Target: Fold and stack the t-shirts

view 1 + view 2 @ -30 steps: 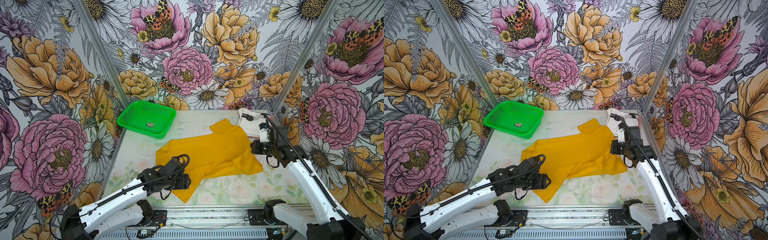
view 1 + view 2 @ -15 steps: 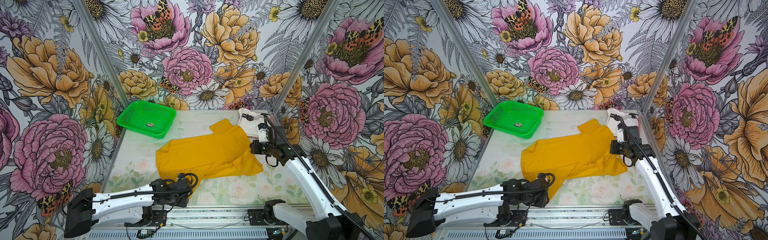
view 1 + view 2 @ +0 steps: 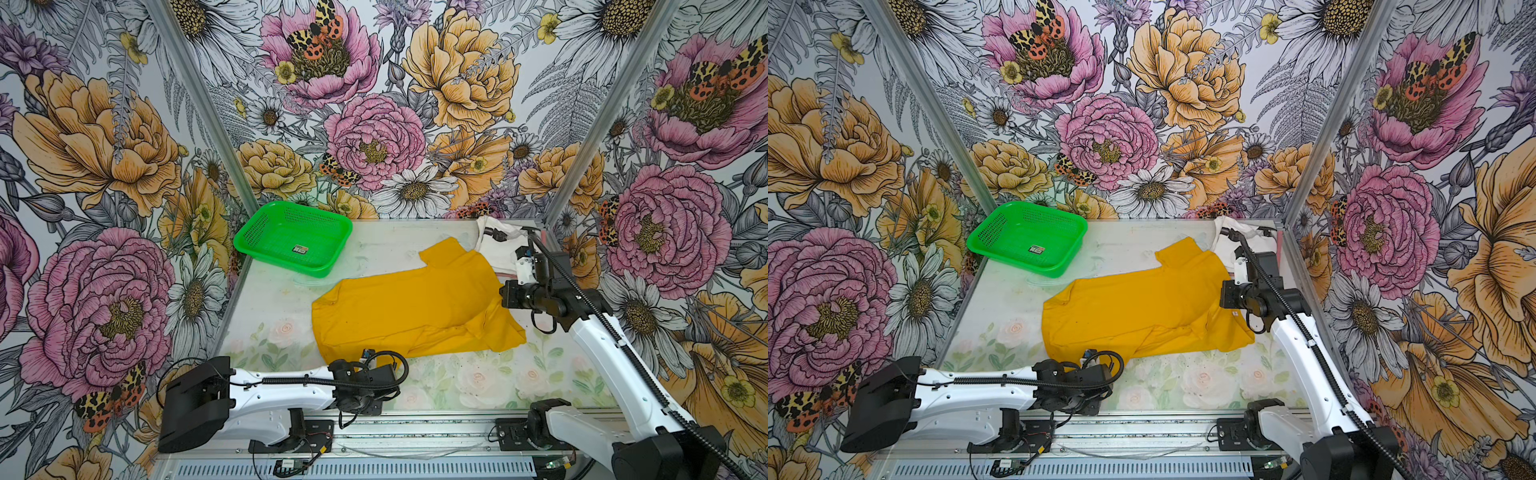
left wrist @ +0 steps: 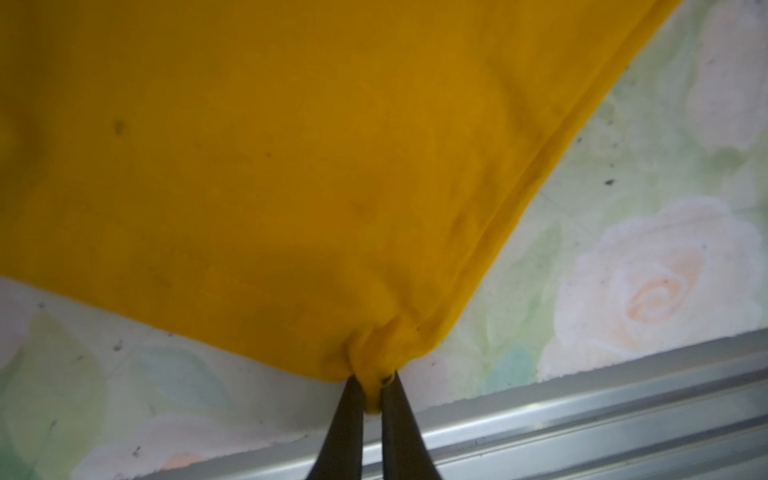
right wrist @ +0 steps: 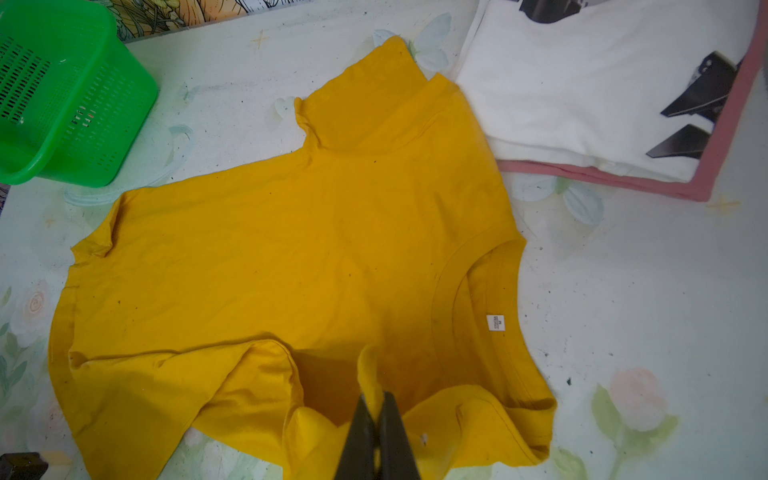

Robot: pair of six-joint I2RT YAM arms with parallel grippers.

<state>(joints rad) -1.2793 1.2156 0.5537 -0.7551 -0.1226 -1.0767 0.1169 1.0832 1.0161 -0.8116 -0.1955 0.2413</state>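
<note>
My L hand (image 4: pixel 374 392) clamped tight on yellow tee (image 3: pixel 407 307) hem corner, far from neck label (image 5: pixel 495 322); R hand (image 5: pixel 376 415) clamped on cloth fold nr label.

The left gripper (image 4: pixel 372 381) has its two dark fingers (image 4: pixel 347 424) pressed together on a bunched corner of the mustard-yellow t-shirt (image 4: pixel 270 145), whose cloth spreads flat over the rose-printed table (image 4: pixel 640 266), beside the metal rail (image 4: pixel 582 409) at the table's edge.
</note>
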